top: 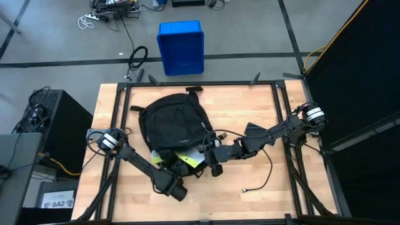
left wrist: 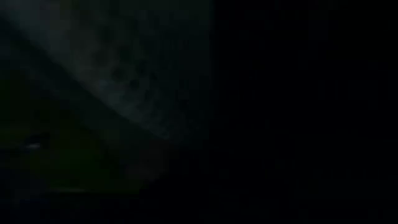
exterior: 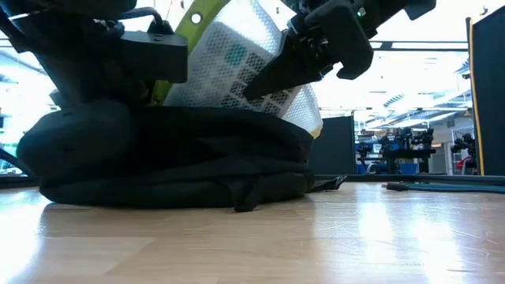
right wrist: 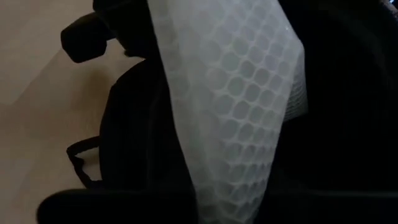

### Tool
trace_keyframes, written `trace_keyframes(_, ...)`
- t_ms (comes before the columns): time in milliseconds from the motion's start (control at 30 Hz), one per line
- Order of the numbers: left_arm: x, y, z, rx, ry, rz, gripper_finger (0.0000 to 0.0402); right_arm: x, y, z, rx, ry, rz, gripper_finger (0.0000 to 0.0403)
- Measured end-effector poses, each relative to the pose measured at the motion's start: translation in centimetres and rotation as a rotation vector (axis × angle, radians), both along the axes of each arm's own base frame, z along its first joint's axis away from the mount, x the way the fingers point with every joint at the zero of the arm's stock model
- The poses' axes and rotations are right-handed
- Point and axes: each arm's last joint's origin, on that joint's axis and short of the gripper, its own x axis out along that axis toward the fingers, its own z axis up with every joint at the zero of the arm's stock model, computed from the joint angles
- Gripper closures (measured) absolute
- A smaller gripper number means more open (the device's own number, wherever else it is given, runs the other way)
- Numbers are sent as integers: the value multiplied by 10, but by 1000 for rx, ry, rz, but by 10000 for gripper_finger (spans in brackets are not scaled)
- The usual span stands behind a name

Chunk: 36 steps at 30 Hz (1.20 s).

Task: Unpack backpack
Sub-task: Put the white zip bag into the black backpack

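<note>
The black backpack [top: 169, 119] lies flat on the wooden table and shows as a low dark mound in the low view [exterior: 173, 158]. A white honeycomb-mesh packet with yellow-green trim [top: 189, 157] [exterior: 229, 63] sticks up out of its near end. My right gripper [top: 209, 155] [exterior: 264, 83] reaches in from the table's right and is shut on this packet, which fills the right wrist view [right wrist: 230, 106]. My left gripper [top: 170, 167] is at the backpack's near end, left of the packet. Its wrist view is dark. My right gripper pinches the white mesh packet on its upper right part [right wrist: 249, 124]. Its fingers [exterior: 272, 71] come slanting down from the table's right. The packet stands tilted, raised above the backpack, with its lower end hidden behind the backpack's fabric [exterior: 237, 134].
A blue plastic bin [top: 180, 47] stands on the floor beyond the table's far edge. A thin black cable with a plug [top: 247, 189] lies on the wood near the right arm. Bare wood [top: 244, 112] shows to the right of the backpack.
</note>
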Motion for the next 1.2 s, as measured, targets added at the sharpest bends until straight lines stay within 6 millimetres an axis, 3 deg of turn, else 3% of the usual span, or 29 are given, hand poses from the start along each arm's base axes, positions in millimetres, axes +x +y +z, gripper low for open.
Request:
trace_keyframes(67,1,0,0,6,-21,8,386,-1,-1,-2,-6,5,2,385)
trace_keyframes(167,4,-2,4,8,-32,0,397,-3,-1,-2,-21,21,7,385)
trace_keyframes(533,2,-56,45,-93,-184,-97,401,-11,8,-8,-41,132,160,386)
trace_keyframes(900,6,-84,75,-133,-229,-263,401,-8,31,3,-27,-20,389,387)
trace_keyframes(1067,11,-89,88,-135,-227,-340,401,-5,25,3,-15,-23,390,387)
trace_keyframes(1200,13,-89,101,-74,-250,-370,401,-6,13,-2,-73,31,257,387)
